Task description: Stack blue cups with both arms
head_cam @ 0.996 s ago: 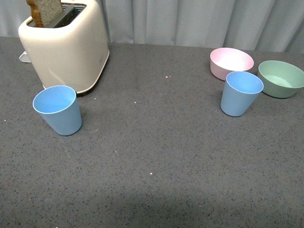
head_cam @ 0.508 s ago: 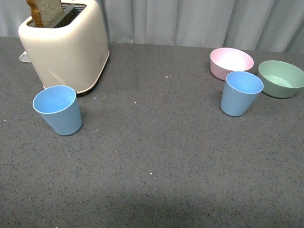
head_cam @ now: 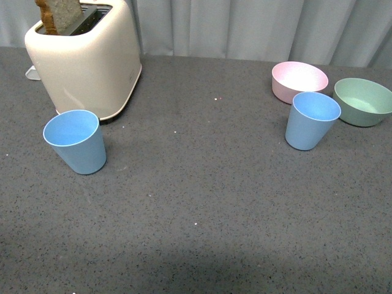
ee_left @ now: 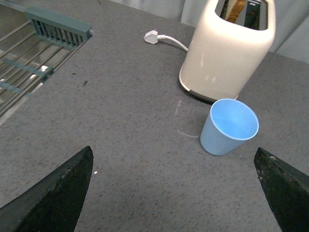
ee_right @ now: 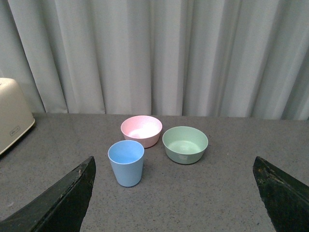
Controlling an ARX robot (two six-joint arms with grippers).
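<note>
Two light blue cups stand upright and far apart on the dark table. One blue cup [head_cam: 73,141] [ee_left: 228,126] is at the left, just in front of the toaster. The other blue cup [head_cam: 311,120] [ee_right: 126,162] is at the right, in front of the two bowls. Neither arm shows in the front view. My left gripper [ee_left: 174,159] is open, short of the left cup, with nothing between its fingers. Well back from the right cup, my right gripper [ee_right: 174,169] is open and empty too.
A cream toaster [head_cam: 86,58] [ee_left: 231,48] with bread in a slot stands back left, its plug [ee_left: 152,36] lying beside it. A pink bowl [head_cam: 299,81] [ee_right: 141,130] and a green bowl [head_cam: 362,101] [ee_right: 185,144] sit back right. A wire rack [ee_left: 29,63] borders the table. Curtains hang behind.
</note>
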